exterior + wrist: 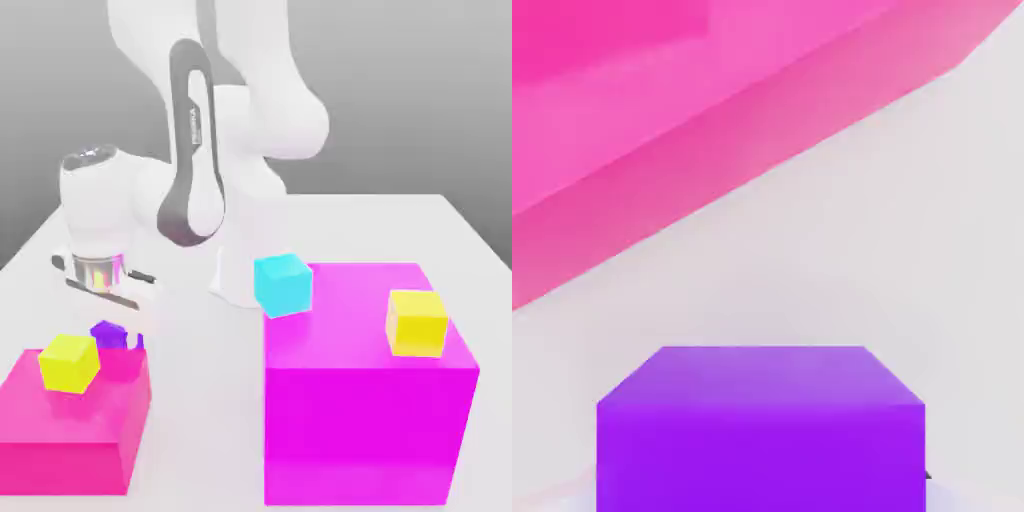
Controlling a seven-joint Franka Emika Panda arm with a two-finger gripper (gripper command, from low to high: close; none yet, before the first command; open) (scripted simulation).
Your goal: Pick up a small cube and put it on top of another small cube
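Observation:
The small purple cube (107, 332) sits just behind the far edge of the low pink block (75, 425), which hides its lower part. My gripper (118, 338) hangs straight down over it from the white hand, right at the cube. In the hand view the purple cube (760, 428) looms very close, with the pink block (662, 120) beyond it. The small lemon-yellow cube (68, 362) rests on top of the pink block, near its far edge, just in front of the purple cube.
A tall magenta block (365, 400) stands at the exterior view's right. It carries a cyan small cube (282, 283) at its far left corner and a golden-yellow small cube (417, 322) near its right side. The white robot base (240, 270) stands behind.

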